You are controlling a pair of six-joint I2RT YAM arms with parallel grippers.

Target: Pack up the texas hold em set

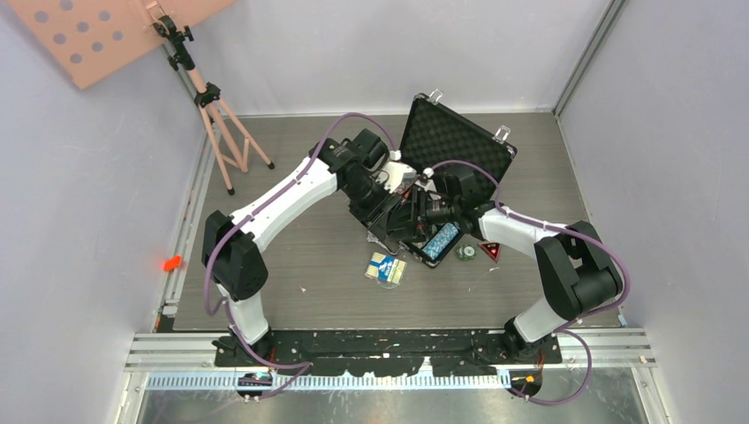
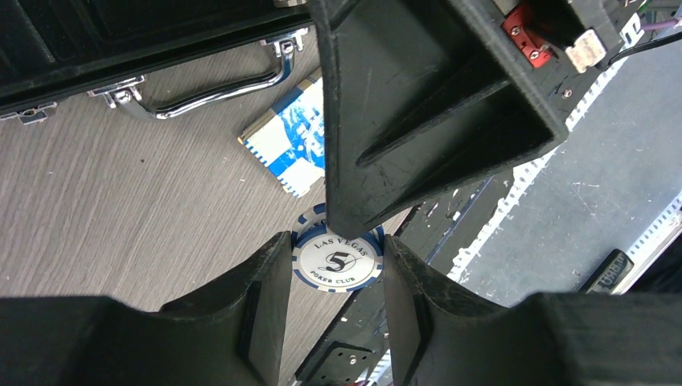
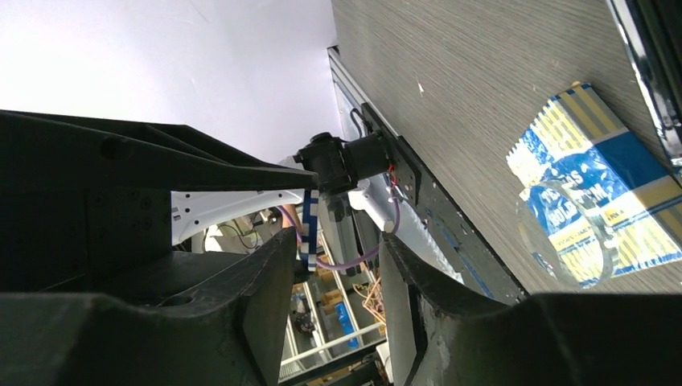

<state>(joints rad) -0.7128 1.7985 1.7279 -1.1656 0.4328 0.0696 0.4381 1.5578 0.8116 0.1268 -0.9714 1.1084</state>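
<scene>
The black silver-trimmed briefcase (image 1: 459,141) stands open at the back, its foam-lined lid up. In front of it both grippers meet. My left gripper (image 2: 334,241) is shut on a blue-and-white "Las Vegas 5" poker chip (image 2: 338,261), gripped by its rim. My right gripper (image 3: 334,241) is open; the chip (image 3: 310,229) shows edge-on beside its left fingertip. In the left wrist view one right finger overlaps the chip's top. A blue card deck (image 1: 386,268) lies on the table, and a speckled blue item (image 1: 440,240) lies by the case's front edge.
A green chip (image 1: 465,253) and a red triangular piece (image 1: 490,250) lie right of the case. The case's chrome handle (image 2: 217,84) faces the left wrist. A pink tripod (image 1: 216,115) stands at the back left. Walls enclose the table.
</scene>
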